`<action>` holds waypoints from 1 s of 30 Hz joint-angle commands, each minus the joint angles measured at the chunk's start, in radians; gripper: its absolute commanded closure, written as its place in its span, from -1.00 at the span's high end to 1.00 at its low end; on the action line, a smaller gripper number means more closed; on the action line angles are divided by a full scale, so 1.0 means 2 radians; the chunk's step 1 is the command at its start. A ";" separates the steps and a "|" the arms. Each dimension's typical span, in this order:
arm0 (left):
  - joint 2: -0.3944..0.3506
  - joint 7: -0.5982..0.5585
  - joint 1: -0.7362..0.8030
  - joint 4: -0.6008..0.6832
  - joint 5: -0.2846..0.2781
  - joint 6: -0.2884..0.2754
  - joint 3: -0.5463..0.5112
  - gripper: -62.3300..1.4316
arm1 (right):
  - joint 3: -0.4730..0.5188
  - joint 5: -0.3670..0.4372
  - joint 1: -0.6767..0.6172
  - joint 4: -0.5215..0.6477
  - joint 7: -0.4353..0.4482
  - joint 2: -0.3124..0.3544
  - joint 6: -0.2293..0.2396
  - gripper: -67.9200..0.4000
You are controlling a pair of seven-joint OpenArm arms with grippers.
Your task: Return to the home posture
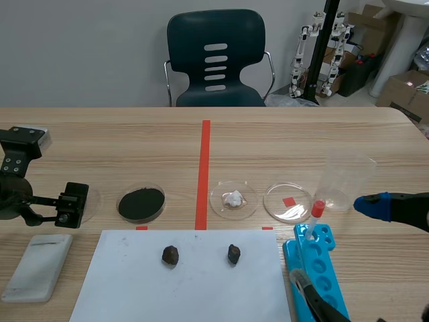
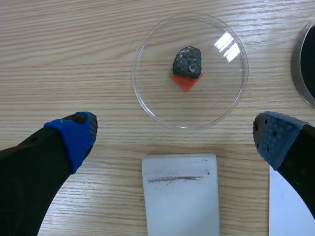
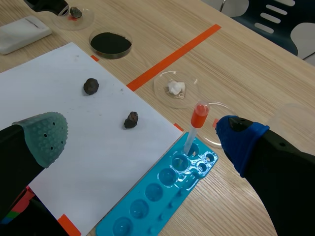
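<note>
The left gripper [image 2: 173, 132] is held spread and empty above the tabletop [image 2: 74, 49], just on the near side of a clear dish [image 2: 216, 83] in which a dark lump [image 2: 187, 61] is seen. A white block [image 2: 180, 196] beneath it is cut off. The right gripper [image 3: 141, 133] is likewise spread and empty over white paper [image 3: 98, 147] and a blue tray [image 3: 142, 209], which is also cut off.

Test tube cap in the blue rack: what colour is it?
Orange-red cap, clearest in the right wrist view.

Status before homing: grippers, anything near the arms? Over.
Left gripper open, empty; white block under it, rock dish ahead. Right gripper open, empty, over blue rack. Red-capped tube upright in rack, near its finger: lift clear.
</note>
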 commanded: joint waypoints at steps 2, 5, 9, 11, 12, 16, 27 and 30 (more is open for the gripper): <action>-0.003 -0.003 -0.006 0.003 -0.001 0.002 -0.005 1.00 | 0.003 0.003 0.003 0.002 0.006 0.000 -0.002 0.88; -0.003 -0.003 -0.006 0.003 -0.001 0.002 -0.005 1.00 | 0.003 0.003 0.003 0.002 0.006 0.000 -0.002 0.88; -0.003 -0.003 -0.006 0.003 -0.001 0.002 -0.005 1.00 | 0.003 0.003 0.003 0.002 0.006 0.000 -0.002 0.88; -0.003 -0.003 -0.006 0.003 -0.001 0.002 -0.005 1.00 | 0.003 0.003 0.003 0.002 0.006 0.000 -0.002 0.88; -0.003 -0.003 -0.006 0.003 -0.001 0.002 -0.005 1.00 | 0.003 0.003 0.003 0.002 0.006 0.000 -0.002 0.88; -0.003 -0.003 -0.006 0.003 0.000 0.002 -0.005 1.00 | 0.003 0.003 0.003 0.002 0.006 0.000 -0.002 0.88; -0.004 -0.035 -0.005 0.003 0.107 -0.003 -0.005 1.00 | 0.003 0.003 0.003 0.002 0.006 0.000 -0.002 0.88; -0.009 -0.074 0.006 0.006 0.108 -0.013 -0.005 1.00 | 0.003 0.003 0.003 0.002 0.006 0.000 -0.002 0.88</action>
